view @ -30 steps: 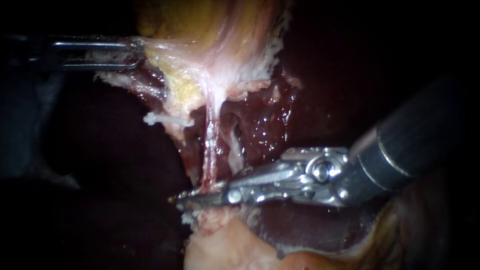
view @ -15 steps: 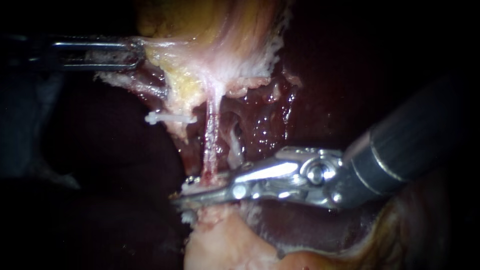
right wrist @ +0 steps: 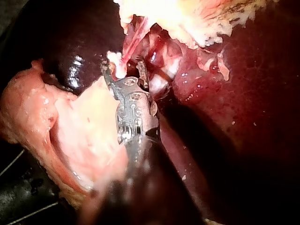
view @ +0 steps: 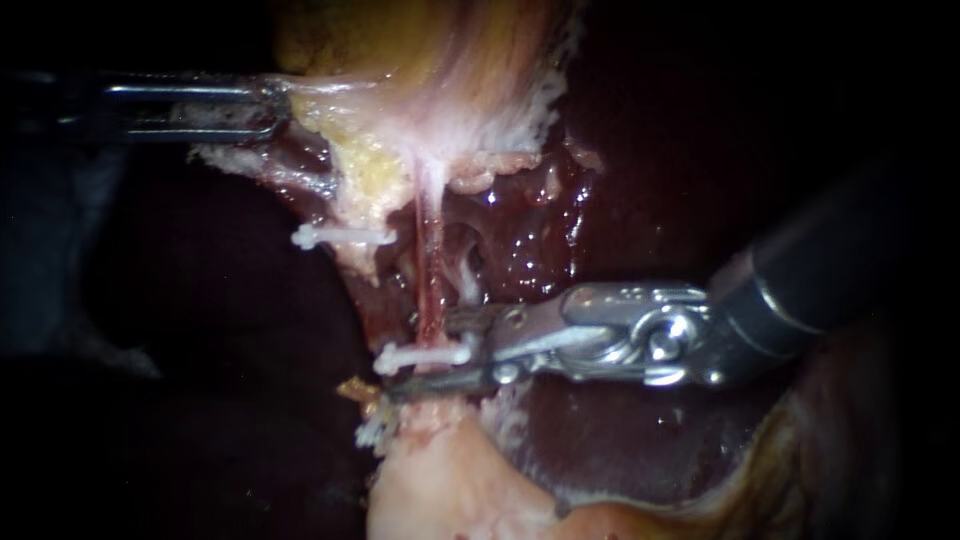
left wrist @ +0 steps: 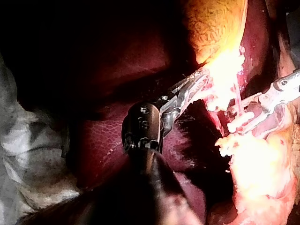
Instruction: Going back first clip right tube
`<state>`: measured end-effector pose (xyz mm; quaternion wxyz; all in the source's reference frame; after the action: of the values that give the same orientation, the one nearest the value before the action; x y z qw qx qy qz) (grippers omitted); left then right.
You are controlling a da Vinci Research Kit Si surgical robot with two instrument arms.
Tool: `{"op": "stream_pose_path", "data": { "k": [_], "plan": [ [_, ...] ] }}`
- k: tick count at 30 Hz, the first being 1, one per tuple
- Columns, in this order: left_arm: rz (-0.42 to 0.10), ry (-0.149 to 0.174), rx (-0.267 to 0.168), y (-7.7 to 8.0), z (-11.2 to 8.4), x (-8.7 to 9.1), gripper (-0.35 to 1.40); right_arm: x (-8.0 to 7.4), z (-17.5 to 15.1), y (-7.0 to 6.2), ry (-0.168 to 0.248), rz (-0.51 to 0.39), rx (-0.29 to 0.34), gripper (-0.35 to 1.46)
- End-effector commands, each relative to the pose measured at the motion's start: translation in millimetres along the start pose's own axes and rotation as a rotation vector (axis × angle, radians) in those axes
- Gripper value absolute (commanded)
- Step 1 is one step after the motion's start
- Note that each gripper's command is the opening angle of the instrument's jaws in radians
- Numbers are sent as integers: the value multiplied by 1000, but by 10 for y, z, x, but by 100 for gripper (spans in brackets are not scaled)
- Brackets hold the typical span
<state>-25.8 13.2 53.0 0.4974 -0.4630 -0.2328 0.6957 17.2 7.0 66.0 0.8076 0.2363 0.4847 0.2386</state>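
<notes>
**Clip is on the right tube; right jaws stand apart around it**

Endoscope: the right tube (view: pixel 428 285) is a thin pink strand running down from the gallbladder (view: pixel 440 60). A white clip (view: pixel 425 354) sits crosswise on the tube's lower end, with an end sticking out on each side. Your right instrument (view: pixel 420 353) has its jaws apart, one above the clip and one below, and the tips reach past the tube to its left. A second clip (view: pixel 340 237) lies left of the tube and higher up, on yellowish tissue. Your left instrument (view: pixel 268 108) is well left of the tube at the gallbladder's edge, jaws clamped on it.

Left wrist: this view shows closer up both left jaws pinching the pale gallbladder edge from two sides. The tube is a fine pink line beyond them. The right instrument's jaws are at the tube's end, where the clip blurs into bright tissue.

Right wrist: this view looks along your right jaws, so the gap between them is plain. The white clip sits in that gap, and the pink tube runs on ahead of the jaws. Dark glossy liver (right wrist: pixel 243 93) lies around the tube. A pale lump of tissue (right wrist: pixel 70 126) lies beside the shaft.
</notes>
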Motion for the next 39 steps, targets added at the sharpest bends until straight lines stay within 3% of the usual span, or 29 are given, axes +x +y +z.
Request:
{"op": "stream_pose_path", "data": {
  "k": [1, 11, 18, 22, 28, 39],
  "plan": [
    [0, -1, -2, 0, 0, 0, -35, -1, -9, 0, 1, -32, -5, 49],
    [1, -1, -3, 0, -1, 0, -35, 3, -107, 12, -4, -190, -19, 49],
    [1, -1, -3, 0, -1, 0, -35, 6, -159, 16, -9, -229, -20, 49],
    [1, -1, -3, 0, -1, 0, -35, 4, -168, 17, -10, -256, 36, 49],
    [1, -2, 0, 0, 2, -1, -35, 2, -169, 16, -9, -282, 48, 49],
    [11, -15, -3, -1, 37, -17, -35, 1, -171, 15, -9, -289, 50, 50]
  ]
}}
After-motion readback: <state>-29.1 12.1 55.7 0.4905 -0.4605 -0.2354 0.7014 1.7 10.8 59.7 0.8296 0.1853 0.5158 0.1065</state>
